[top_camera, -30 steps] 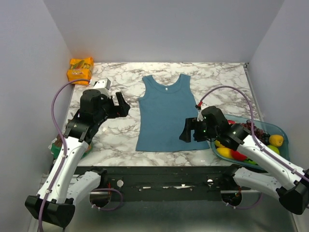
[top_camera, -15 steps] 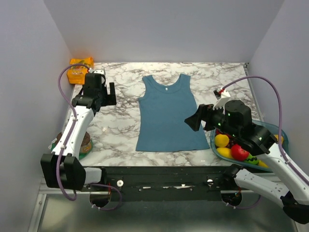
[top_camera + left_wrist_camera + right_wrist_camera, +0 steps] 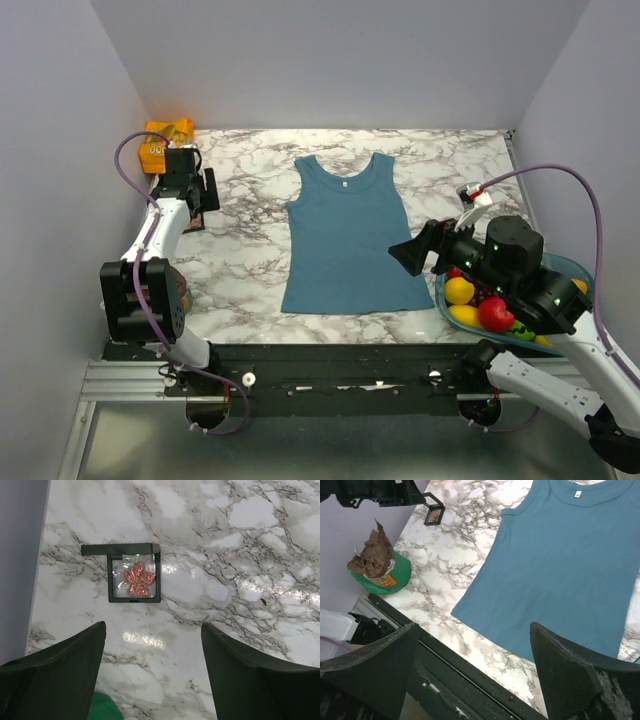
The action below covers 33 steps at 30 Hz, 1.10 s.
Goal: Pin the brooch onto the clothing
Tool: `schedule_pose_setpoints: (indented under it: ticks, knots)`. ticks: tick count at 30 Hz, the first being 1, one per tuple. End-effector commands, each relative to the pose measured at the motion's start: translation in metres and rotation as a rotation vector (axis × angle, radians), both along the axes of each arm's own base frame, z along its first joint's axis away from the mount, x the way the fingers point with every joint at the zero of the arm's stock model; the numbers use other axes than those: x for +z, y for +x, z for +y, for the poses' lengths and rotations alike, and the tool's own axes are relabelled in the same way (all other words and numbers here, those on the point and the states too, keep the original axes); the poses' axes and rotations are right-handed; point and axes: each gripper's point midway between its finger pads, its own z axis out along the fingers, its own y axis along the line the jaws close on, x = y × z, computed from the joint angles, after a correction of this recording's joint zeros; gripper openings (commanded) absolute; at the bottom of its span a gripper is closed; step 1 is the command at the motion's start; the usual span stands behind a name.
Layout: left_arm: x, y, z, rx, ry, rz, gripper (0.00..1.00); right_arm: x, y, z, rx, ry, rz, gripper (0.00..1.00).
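Glare partly veils the brooch (image 3: 139,579) inside its black-framed box (image 3: 134,600).

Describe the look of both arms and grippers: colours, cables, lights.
The left arm and right arm have white links with black joint housings; a lilac cable loops along each. The left gripper and right gripper have broad matte-black fingers. Small green lights glow near the right wrist.

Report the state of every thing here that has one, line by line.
Tiny red-orange flower-shaped brooch: inside the box, not pinned.
Small black-framed clear box: lying flat, holding the brooch.
Teal-blue sleeveless tank top: spread flat, bare.
Left fingers: open, empty, facing the box.
Right fingers: open, empty.
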Motion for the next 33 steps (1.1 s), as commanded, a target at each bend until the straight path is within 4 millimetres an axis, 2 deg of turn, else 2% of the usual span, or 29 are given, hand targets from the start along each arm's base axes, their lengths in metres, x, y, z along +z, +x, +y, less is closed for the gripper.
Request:
schedule_pose_setpoints:
  ticks: [1, 4, 6, 10, 13, 18, 20, 21, 23, 33]
  knots:
    - [-0.026, 0.021, 0.003, -0.045, -0.004, -0.013, 0.81, -0.006, -0.003, 0.003, 0.024, 0.014, -0.005, 0.98]
    - [-0.046, 0.023, 0.01, -0.028, 0.022, 0.02, 0.77, -0.01, -0.006, 0.002, 0.021, 0.025, 0.005, 0.98]
    - [-0.051, 0.027, 0.012, -0.028, 0.02, 0.012, 0.75, -0.012, -0.006, 0.001, 0.017, 0.03, 0.007, 0.98]
    - [-0.067, 0.029, 0.009, -0.052, 0.005, 0.016, 0.75, -0.017, -0.009, 0.0, 0.011, 0.041, 0.023, 0.98]
    - [-0.076, 0.028, 0.016, -0.041, 0.003, 0.022, 0.76, -0.019, -0.009, 0.0, 0.005, 0.046, 0.029, 0.98]
    - [-0.085, 0.026, 0.029, -0.003, -0.011, 0.039, 0.77, -0.021, -0.008, 0.0, -0.004, 0.056, 0.041, 0.98]
    - [-0.092, 0.026, 0.03, -0.003, -0.011, 0.055, 0.76, -0.022, -0.007, 0.001, -0.008, 0.061, 0.046, 0.98]
    - [-0.094, 0.026, 0.027, -0.013, -0.03, 0.064, 0.7, -0.023, -0.007, 0.001, -0.01, 0.06, 0.049, 0.98]
    - [-0.099, 0.029, 0.028, -0.013, -0.039, 0.081, 0.68, -0.022, -0.006, 0.002, -0.012, 0.06, 0.049, 0.98]
    - [-0.116, 0.036, 0.031, -0.001, -0.115, 0.133, 0.68, -0.026, -0.008, 0.003, -0.009, 0.066, 0.072, 0.98]
